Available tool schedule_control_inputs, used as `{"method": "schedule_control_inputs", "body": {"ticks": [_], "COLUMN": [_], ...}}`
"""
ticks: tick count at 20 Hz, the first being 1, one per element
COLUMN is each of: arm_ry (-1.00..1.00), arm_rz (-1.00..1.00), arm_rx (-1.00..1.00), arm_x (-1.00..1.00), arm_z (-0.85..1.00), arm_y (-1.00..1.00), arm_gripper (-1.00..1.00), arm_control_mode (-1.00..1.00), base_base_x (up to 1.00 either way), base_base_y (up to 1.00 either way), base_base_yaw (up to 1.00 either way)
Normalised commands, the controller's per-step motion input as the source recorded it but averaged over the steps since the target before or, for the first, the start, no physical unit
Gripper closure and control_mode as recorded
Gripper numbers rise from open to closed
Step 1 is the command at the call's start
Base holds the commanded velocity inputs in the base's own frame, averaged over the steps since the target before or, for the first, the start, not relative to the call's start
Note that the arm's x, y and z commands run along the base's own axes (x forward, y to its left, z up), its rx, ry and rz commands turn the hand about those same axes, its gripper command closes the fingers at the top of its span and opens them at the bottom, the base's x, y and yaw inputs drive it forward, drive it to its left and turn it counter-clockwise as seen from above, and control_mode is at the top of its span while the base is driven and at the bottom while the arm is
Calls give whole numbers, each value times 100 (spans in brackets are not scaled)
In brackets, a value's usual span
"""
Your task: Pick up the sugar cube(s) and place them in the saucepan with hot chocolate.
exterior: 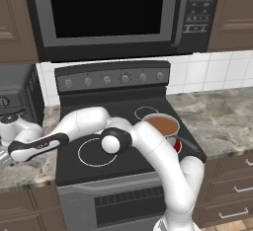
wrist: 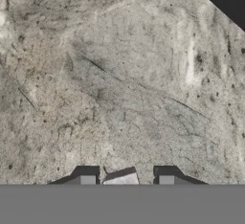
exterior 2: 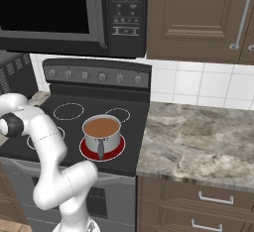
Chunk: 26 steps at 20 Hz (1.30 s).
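Mottled stone counter close under gripper, left of stove. Pale block, likely sugar cube, between half-closed fingertips; grip unconfirmed. Saucepan well right on red burner. Risk: off-centre pinch, tiny cube squirting out on lift.

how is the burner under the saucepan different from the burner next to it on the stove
The burner under the saucepan glows red; the front left burner is dark, marked by a thin white ring. The red one carries the pan of brown liquid; the front left one is bare, with the robot's arm passing over it. Both are round zones on the same black glass stovetop.
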Motion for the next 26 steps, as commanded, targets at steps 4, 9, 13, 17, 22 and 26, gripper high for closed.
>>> {"method": "schedule_control_inputs", "body": {"ticks": [4, 9, 13, 17, 22, 26], "arm_ry": [2, 2, 0, -2, -8, -9], "arm_rz": [0, 0, 0, 0, 1, 0], "arm_rx": [0, 0, -1, 0, 0, 0], "arm_x": [0, 0, 0, -19, -32, -25], "arm_z": [-5, -2, 0, 15, 38, 43], "arm_y": [0, 0, -5, -37, -54, -72], "arm_gripper": [100, 100, 100, 100, 100, 100], "arm_control_mode": [-100, -100, -100, -100, -100, -100], "base_base_x": [0, 0, 0, 0, 0, 0], "base_base_y": [0, 0, 0, 0, 0, 0], "base_base_yaw": [0, 0, 0, 0, 0, 0]}}
